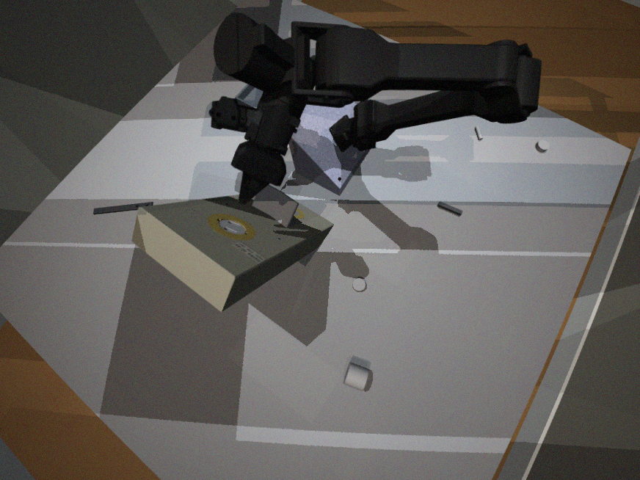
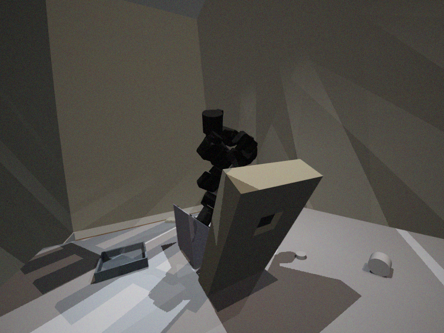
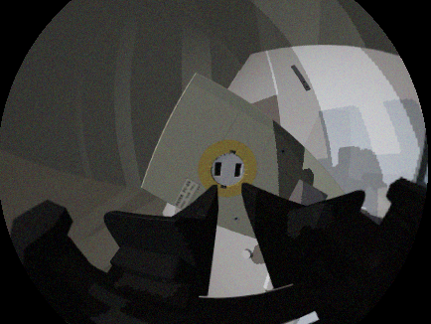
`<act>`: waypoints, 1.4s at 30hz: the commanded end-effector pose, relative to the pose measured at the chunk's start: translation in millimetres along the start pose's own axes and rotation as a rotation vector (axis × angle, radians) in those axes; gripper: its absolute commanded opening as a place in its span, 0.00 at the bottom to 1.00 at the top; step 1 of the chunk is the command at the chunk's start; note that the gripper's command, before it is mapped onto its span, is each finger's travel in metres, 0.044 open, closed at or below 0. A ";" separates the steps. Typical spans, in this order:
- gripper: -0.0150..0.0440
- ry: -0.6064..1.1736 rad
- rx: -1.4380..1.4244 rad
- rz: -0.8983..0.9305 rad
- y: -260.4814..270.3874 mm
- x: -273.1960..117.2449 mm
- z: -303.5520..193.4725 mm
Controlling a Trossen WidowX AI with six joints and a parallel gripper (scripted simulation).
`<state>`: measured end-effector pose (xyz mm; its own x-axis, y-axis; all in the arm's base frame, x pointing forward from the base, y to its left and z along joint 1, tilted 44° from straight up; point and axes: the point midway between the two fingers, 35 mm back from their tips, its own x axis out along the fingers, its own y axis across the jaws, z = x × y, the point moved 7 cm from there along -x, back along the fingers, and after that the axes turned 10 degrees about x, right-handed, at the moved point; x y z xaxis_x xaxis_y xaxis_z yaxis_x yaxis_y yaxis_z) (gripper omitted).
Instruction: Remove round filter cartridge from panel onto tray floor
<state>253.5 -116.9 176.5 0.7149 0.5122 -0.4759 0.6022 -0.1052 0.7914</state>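
The round pale cartridge (image 1: 232, 225) (image 3: 227, 169) sits in the sloping service panel (image 1: 178, 219) (image 2: 247, 247) (image 3: 174, 144), inside a yellow ring. Its face shows two narrow dark slots, side by side in the wrist view. My gripper (image 1: 245, 199) (image 3: 228, 189) is partly open and empty. In the wrist view its two tips frame the lower edge of the ring, just below the cartridge; how far they stand off the face is hard to tell. The gripper is mostly hidden in the exterior view. The blue-grey tray (image 2: 121, 271) stands beyond the panel, mostly hidden by the arm in the top view.
A thin grey plate (image 1: 274, 204) (image 3: 303, 192) stands up from the panel face beside the ring. A purple wedge (image 1: 328, 121) (image 2: 191, 236) is near the arm's base. A white disc (image 1: 359, 284) (image 2: 300, 255), a white cylinder (image 1: 357, 376) (image 2: 380, 264) and a dark bar (image 1: 122, 208) (image 3: 300, 78) lie around.
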 end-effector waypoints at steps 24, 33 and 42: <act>0.43 0.036 0.121 0.023 -10.5 18.2 6.8; 0.43 0.037 0.121 0.026 -9.8 32.7 5.8; 0.43 0.039 0.122 0.032 -9.0 46.9 3.4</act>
<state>280.1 -97.1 148.5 0.7207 0.5421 -0.4321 0.6177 -0.2192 0.7553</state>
